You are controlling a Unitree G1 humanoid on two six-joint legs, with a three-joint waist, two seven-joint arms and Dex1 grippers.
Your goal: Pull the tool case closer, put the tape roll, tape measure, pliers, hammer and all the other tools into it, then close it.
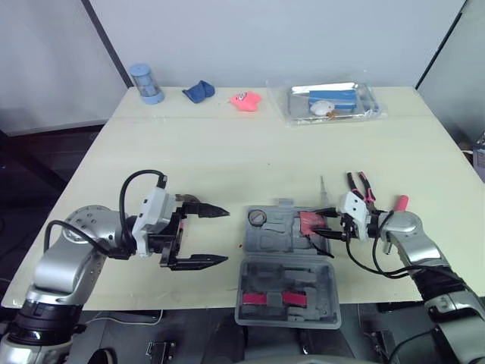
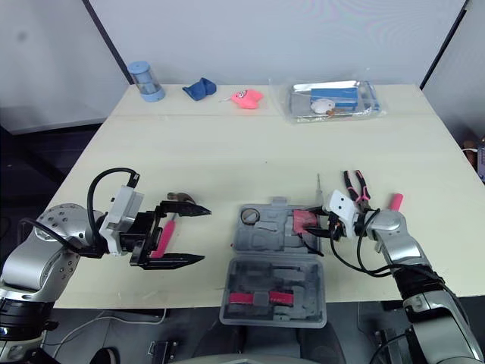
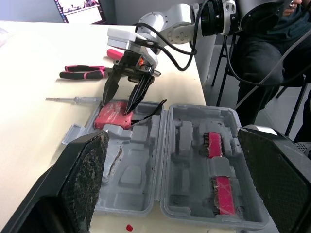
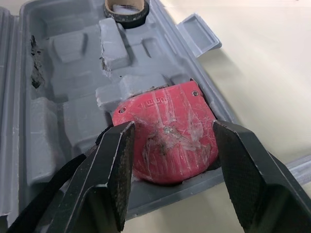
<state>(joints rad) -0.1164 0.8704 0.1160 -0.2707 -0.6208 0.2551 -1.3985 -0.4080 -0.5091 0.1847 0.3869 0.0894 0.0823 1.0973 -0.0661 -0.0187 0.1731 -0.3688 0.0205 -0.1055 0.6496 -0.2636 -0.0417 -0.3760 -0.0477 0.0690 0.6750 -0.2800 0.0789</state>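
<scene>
- Tool case [image 1: 286,244]: you have it lying open at the near edge of the table [image 1: 227,152]. Its lid half hangs past that edge.
- Tape roll [image 1: 258,217]: seated in the far-left pocket of the case.
- Tape measure [image 4: 167,131]: red, resting at the far-right corner of the case, partly in a moulded pocket.
- Right gripper [image 1: 318,227]: your fingers [image 4: 114,170] stand apart, one on each side of the tape measure. They appear very close to its sides; contact cannot be confirmed.
- Left gripper [image 1: 226,236]: hovers left of the case, fingers wide apart, holding nothing.
- Hammer [image 2: 162,235]: pink handle on the table, under the left gripper and outside the case.
- Pliers [image 1: 362,186]: pink-and-black handles, on the table just beyond your right gripper, outside the case.
- Screwdriver [image 1: 322,188]: thin, lying just beyond the case's far-right corner, beside the pliers.
- Far edge of the table: blue cup [image 1: 145,83], blue cloth [image 1: 199,91], pink toy [image 1: 245,101] and metal tray [image 1: 371,102].
</scene>
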